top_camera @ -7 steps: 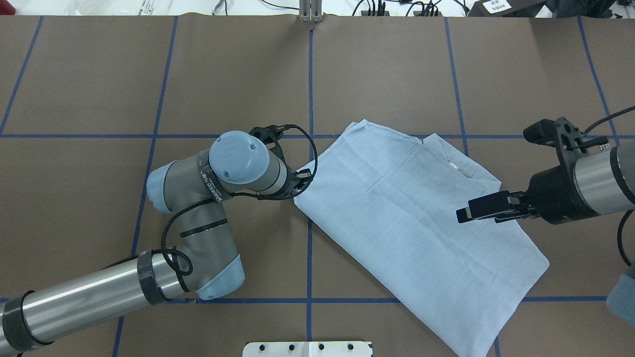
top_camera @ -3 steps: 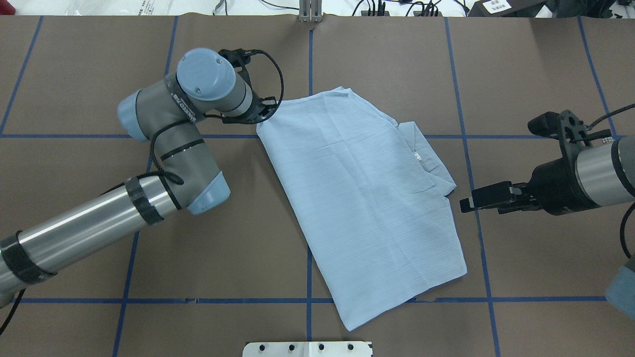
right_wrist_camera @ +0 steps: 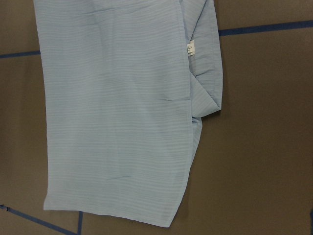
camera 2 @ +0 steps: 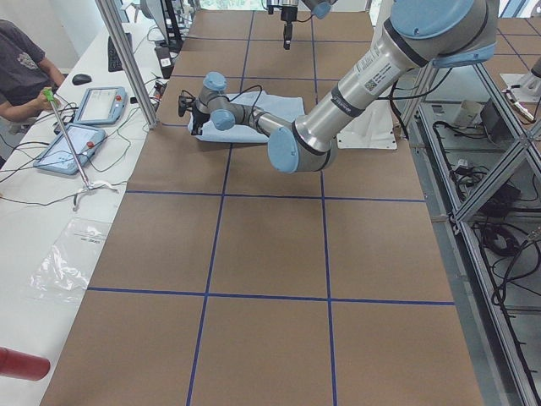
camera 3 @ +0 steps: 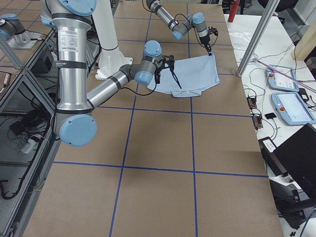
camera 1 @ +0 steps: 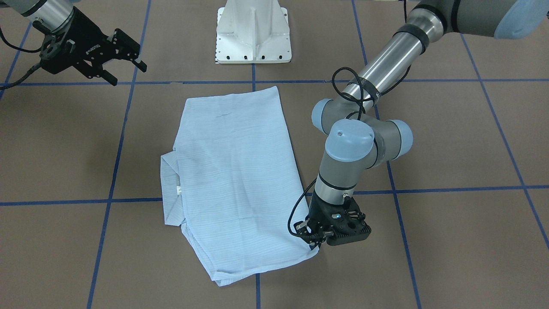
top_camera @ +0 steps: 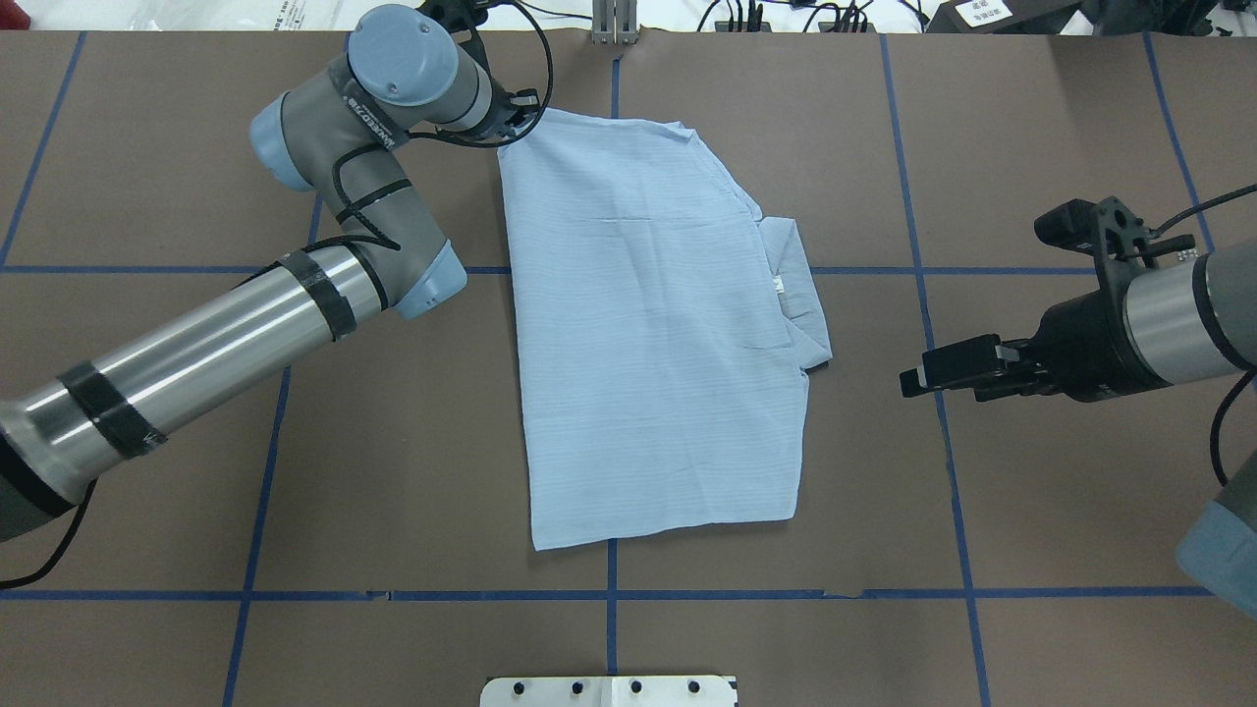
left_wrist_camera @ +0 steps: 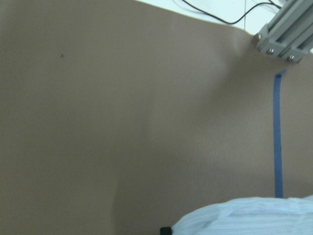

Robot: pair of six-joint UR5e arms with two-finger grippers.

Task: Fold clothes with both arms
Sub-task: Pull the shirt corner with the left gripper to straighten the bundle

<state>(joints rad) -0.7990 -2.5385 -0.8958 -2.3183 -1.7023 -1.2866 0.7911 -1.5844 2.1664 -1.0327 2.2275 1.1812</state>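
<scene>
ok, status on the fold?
Left gripper shut on shirt far corner. Right gripper open, clear of it. Shirt folded, that corner held up off the table. Nothing blocking.

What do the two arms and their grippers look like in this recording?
The left arm and right arm have silver tubes, grey joints, light-blue caps and black cables. The left gripper and right gripper are black and two-fingered.

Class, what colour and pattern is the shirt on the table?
The shirt is light blue with faint fine stripes, clearest in the right wrist view.
</scene>
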